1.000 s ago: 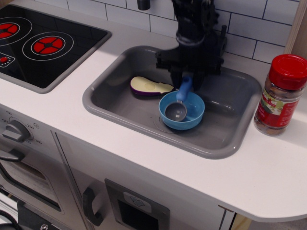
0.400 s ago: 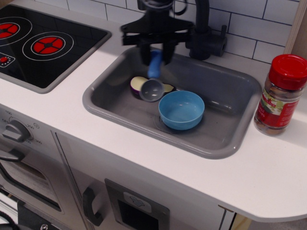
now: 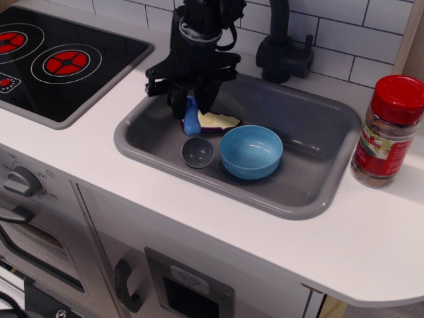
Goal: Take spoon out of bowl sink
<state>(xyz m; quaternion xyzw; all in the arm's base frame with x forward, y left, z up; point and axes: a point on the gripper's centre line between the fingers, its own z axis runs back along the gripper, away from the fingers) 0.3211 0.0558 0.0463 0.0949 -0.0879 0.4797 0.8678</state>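
The spoon [image 3: 196,144] has a blue handle and a round grey cup. It hangs low in the grey sink [image 3: 311,192], just left of the light-blue bowl [image 3: 251,152], its cup at or near the sink floor. My black gripper [image 3: 191,106] is shut on the spoon's blue handle, above the sink's left part. The bowl stands upright on the sink floor with nothing in it. The purple eggplant half [image 3: 217,121] lies behind the spoon, partly hidden by my gripper.
A black faucet [image 3: 281,46] stands at the sink's back rim. A black stovetop with red rings [image 3: 59,59] is at the left. A red-lidded spice jar [image 3: 389,129] stands on the white counter at the right.
My gripper lifted the spoon out of the bowl, carried it left over the eggplant, then lowered it to the sink floor left of the bowl. The bowl stayed put.
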